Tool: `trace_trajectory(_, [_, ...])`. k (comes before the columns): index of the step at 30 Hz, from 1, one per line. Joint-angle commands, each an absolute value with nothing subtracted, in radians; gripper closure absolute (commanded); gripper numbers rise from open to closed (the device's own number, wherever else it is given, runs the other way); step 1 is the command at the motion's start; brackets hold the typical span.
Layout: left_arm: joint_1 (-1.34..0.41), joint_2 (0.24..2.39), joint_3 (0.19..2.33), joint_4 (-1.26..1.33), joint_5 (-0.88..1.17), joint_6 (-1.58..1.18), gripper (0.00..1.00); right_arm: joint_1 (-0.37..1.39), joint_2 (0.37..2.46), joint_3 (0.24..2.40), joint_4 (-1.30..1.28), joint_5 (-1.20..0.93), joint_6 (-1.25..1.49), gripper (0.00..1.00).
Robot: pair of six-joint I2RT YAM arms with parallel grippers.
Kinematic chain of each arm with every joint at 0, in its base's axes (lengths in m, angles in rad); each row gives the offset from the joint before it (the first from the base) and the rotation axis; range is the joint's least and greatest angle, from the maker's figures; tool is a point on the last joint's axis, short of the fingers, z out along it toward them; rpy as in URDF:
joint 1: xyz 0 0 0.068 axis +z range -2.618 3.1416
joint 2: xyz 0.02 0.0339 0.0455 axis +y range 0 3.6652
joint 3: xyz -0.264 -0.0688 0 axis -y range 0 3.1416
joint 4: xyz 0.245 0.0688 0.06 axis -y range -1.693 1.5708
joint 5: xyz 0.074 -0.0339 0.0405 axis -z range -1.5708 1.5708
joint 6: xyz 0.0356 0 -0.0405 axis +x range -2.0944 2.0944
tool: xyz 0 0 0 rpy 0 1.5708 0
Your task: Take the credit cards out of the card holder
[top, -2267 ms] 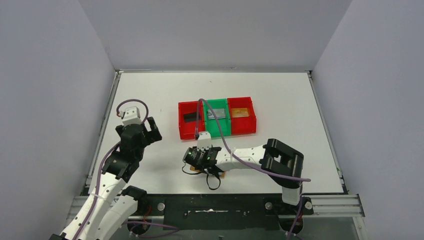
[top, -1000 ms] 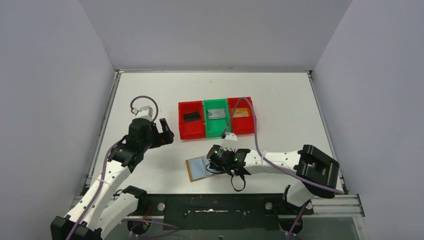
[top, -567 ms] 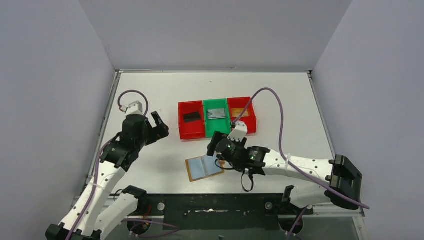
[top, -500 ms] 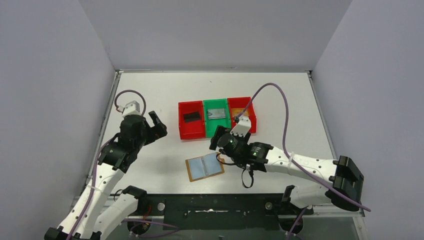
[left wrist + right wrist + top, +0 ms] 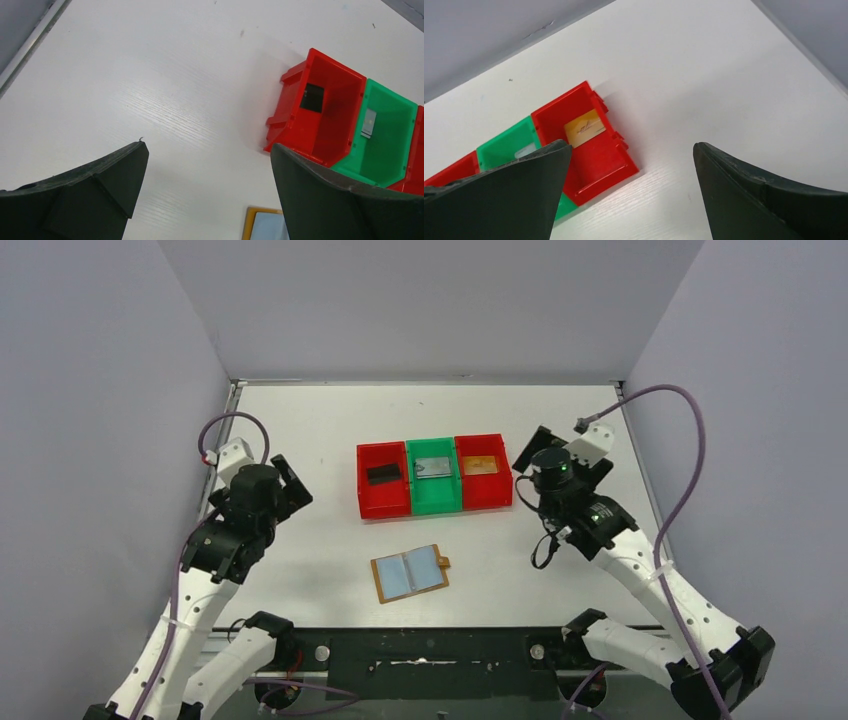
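Your left wrist view cuts the card holder (image 5: 264, 226) at its bottom edge, only a corner showing; print on the yellow card (image 5: 584, 128) is unreadable.

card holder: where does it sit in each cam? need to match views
Top external: card holder lies open, near-centre, nearer the arm bases than the green bin.
Left wrist: only a corner shows, at the bottom edge, right of middle.
Right wrist: not in it.
Shared landmark: the green bin, at right in left wrist, at lower left in right wrist.
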State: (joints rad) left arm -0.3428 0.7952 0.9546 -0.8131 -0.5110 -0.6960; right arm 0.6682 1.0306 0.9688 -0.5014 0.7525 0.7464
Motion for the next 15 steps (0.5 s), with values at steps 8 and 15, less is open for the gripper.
trace_trajectory(8, [-0.336, 0.792, 1.048, -0.812, -0.609, -0.639, 0.03, 0.537, 0.943, 1.034, -0.435, 0.406, 0.460, 0.01])
trace_trajectory(15, [-0.336, 0.784, 1.088, -0.821, -0.630, -0.618, 0.03, 0.609, 0.990, 1.049, -0.407, 0.409, 0.419, 0.02])
